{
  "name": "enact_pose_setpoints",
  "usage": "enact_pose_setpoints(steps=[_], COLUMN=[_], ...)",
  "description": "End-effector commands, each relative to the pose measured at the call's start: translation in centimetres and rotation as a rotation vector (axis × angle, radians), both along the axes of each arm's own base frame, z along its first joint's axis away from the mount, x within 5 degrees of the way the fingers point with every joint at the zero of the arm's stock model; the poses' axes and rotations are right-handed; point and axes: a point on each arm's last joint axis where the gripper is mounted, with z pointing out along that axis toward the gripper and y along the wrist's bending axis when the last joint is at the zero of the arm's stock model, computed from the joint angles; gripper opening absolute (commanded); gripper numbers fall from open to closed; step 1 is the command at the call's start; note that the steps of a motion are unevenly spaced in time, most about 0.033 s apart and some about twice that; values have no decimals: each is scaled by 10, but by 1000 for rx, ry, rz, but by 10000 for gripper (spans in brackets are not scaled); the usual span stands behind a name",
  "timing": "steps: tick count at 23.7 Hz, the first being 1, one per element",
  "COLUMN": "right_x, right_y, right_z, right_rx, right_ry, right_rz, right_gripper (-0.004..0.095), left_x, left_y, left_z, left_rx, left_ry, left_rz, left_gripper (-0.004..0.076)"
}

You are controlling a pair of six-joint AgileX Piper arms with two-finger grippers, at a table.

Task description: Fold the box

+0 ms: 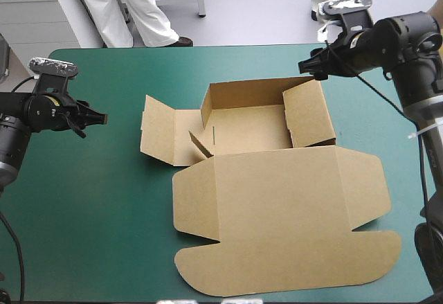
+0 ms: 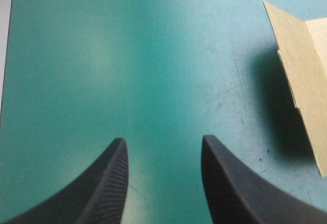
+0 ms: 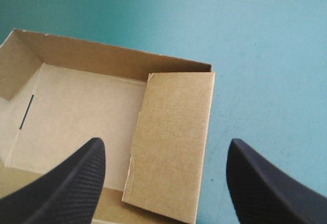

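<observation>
The brown box point(image 1: 277, 200) lies mid-table with its wide lid flat toward the front edge. Its back wall point(image 1: 246, 89) stands up. The right wall panel point(image 1: 309, 113) is folded inward over the tray floor, and the left flap point(image 1: 158, 129) lies spread outward, slightly raised. My left gripper point(image 1: 101, 118) hovers open left of that flap point(image 2: 306, 71), above bare cover, its midpoint point(image 2: 162, 143) well short of the board. My right gripper point(image 1: 306, 66) hangs open above the box's far right corner, its midpoint point(image 3: 166, 145) over the right wall panel point(image 3: 171, 106); the tray floor point(image 3: 76, 117) shows beyond it.
The teal-green cover point(image 1: 90, 207) surrounds the box on all sides. In the left wrist view the table's edge point(image 2: 6, 55) runs beside the left gripper. The far table edge point(image 1: 208, 46) lies just behind the right gripper.
</observation>
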Motion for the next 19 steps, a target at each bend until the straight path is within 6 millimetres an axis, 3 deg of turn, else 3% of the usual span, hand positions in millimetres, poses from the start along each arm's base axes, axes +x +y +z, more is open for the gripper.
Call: enact_pose_setpoints(steps=[1,4,7,19], right_x=[-17,-7,11,64], right_y=[4,2,-5,-3], right_z=[-4,-43,-63,-127], right_rx=[-81,-115,-115,-114], right_ry=[6,135,198,295], right_rz=[-12,-6,-20,-47], right_gripper=[613,646,755,752], left_x=[-6,-7,-6,-6], left_y=[-1,-2,-4,-6], left_z=[21,21,21,21], left_rx=[-8,-16,-40,-62], left_ry=[-109,-106,-117,-115], left_rz=[-5,-18,-32,-34], left_gripper=[326,326,326,326])
